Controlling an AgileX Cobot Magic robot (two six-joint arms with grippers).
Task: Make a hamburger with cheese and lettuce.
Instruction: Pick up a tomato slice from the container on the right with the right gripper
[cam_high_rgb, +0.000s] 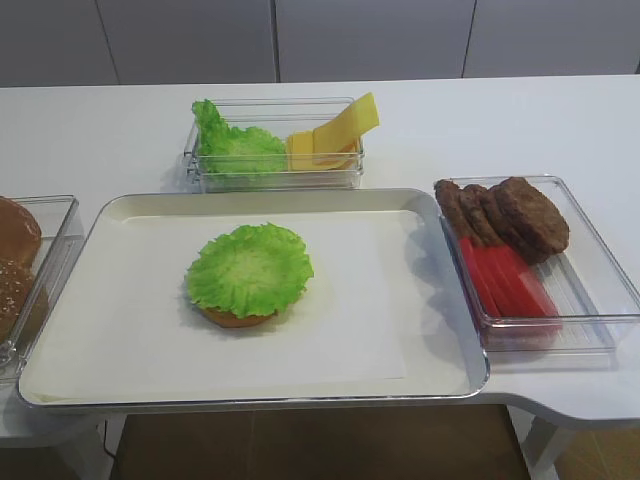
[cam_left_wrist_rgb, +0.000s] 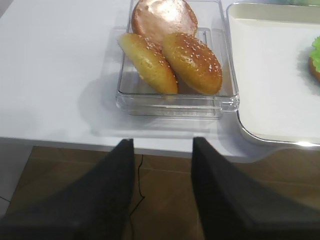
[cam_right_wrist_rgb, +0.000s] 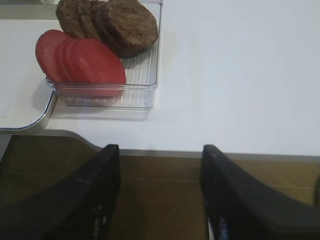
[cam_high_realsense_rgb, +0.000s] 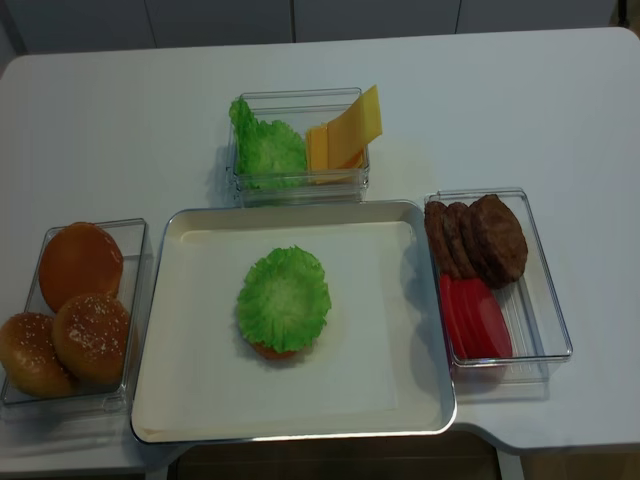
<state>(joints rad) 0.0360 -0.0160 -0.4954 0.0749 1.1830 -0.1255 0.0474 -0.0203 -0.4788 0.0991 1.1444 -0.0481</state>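
While the hamburger (cam_high_realsense_rgb: 283, 305) sits mid-tray (cam_high_realsense_rgb: 190, 400) as bun plus lettuce (cam_high_realsense_rgb: 284, 298), cheese (cam_high_realsense_rgb: 345, 135) waits in the bin behind — next pick; both jaws gape, empty.

Bright green lettuce (cam_high_rgb: 249, 268) with paler centre; yellow cheese (cam_high_rgb: 330, 135); dark brown patties (cam_high_rgb: 508, 215); red tomato slices (cam_high_rgb: 503, 280); sesame-speckled tan buns (cam_high_realsense_rgb: 68, 340); white table (cam_high_rgb: 520, 120).
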